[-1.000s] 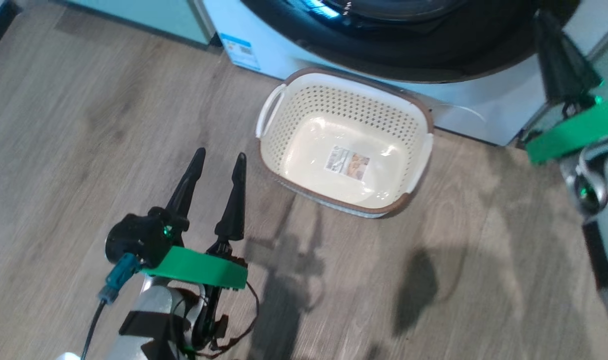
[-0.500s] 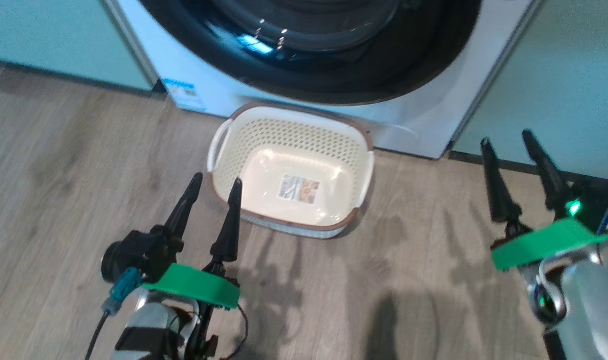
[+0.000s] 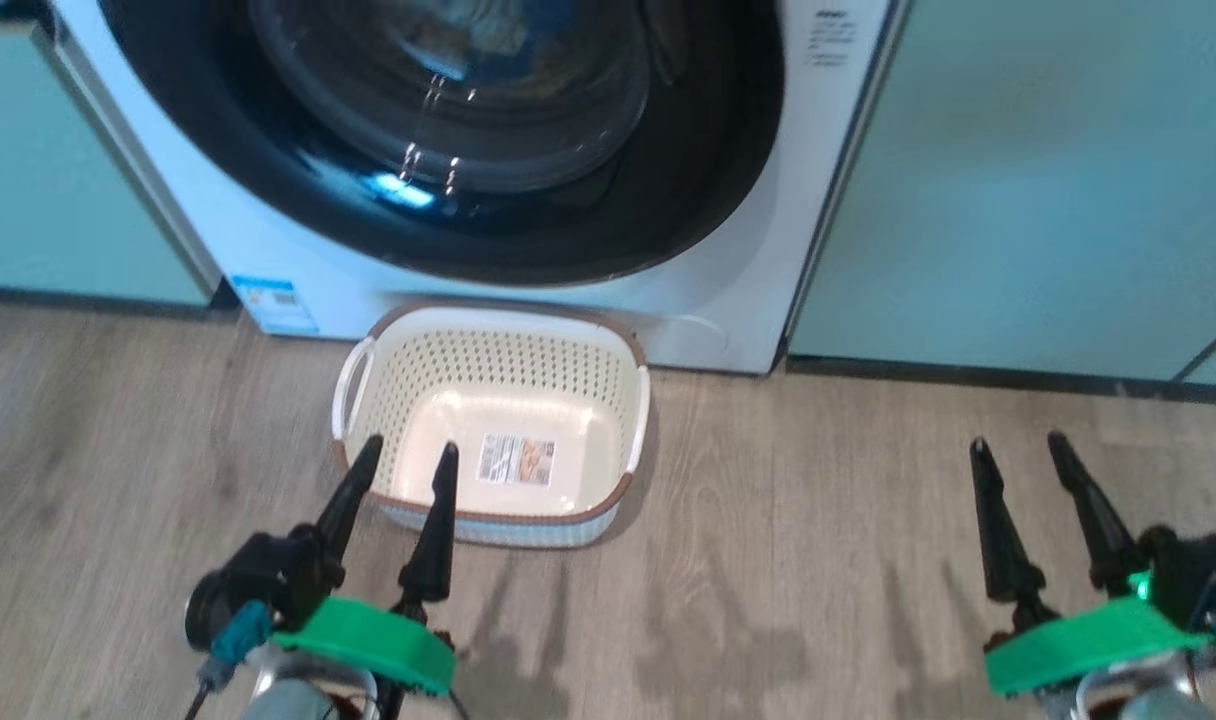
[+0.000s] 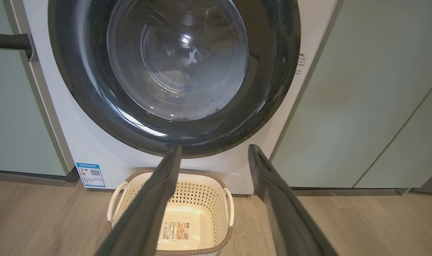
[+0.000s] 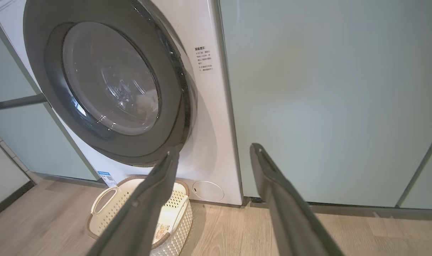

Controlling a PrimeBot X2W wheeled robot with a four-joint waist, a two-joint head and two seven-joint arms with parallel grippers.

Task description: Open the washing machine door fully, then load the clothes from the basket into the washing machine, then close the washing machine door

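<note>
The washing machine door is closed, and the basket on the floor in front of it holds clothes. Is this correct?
One part is wrong: the basket is empty. In the head view its floor is bare except for a paper label. The washing machine door is closed, as you said.

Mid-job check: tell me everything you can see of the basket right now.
The basket is a small rectangular cream tub, plastic by its look, with perforated walls, a brown rim and a white loop handle at each short end. It stands upright on the wood floor, just in front of the washing machine; whether they touch I cannot tell. It is empty but for a paper label on its smooth bottom.
</note>
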